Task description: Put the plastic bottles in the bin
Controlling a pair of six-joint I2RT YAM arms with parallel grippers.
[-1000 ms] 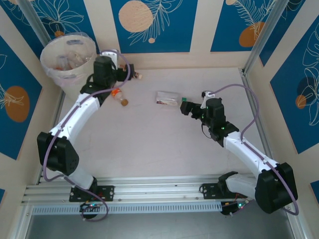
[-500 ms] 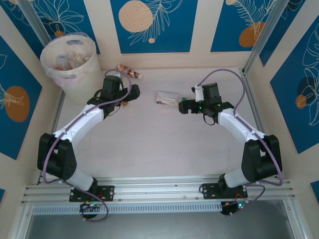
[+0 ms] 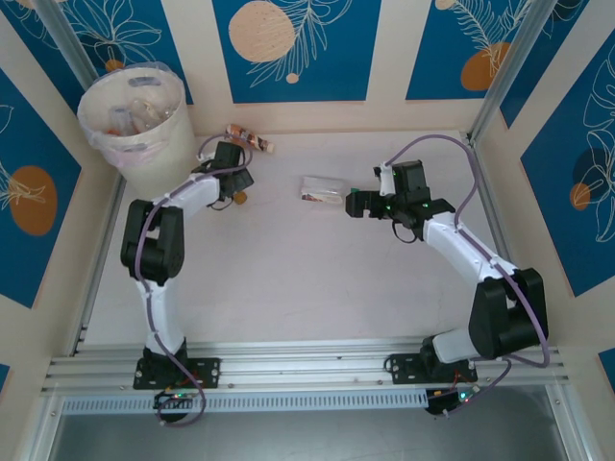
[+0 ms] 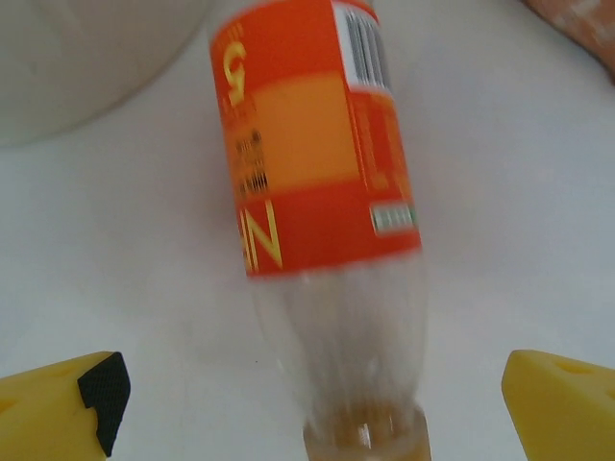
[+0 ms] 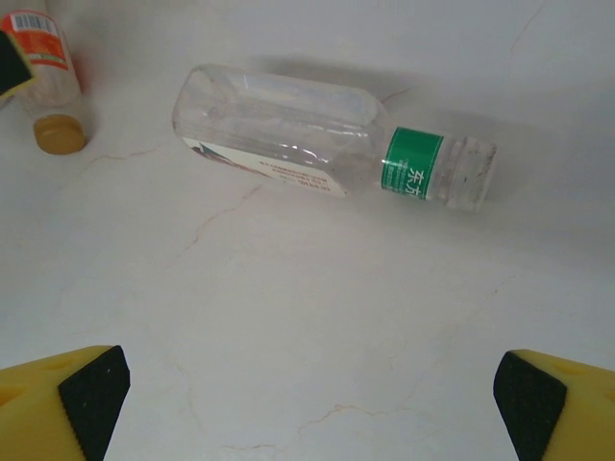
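Plastic bottles (image 3: 322, 189) lying on the pale surface (image 3: 307, 279), orange-label one (image 4: 317, 144) with its cap end between the wide-open left jaws, green-banded one (image 5: 327, 134) at 12 o'clock of the right jaws, equally wide, brown-label one (image 3: 248, 137) at 11 o'clock, bin (image 3: 159, 158) at 10 o'clock

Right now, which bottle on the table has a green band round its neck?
The clear bottle lying centrally, just ahead of the right claw. The orange-labelled bottle and the back-wall bottle show no green band.
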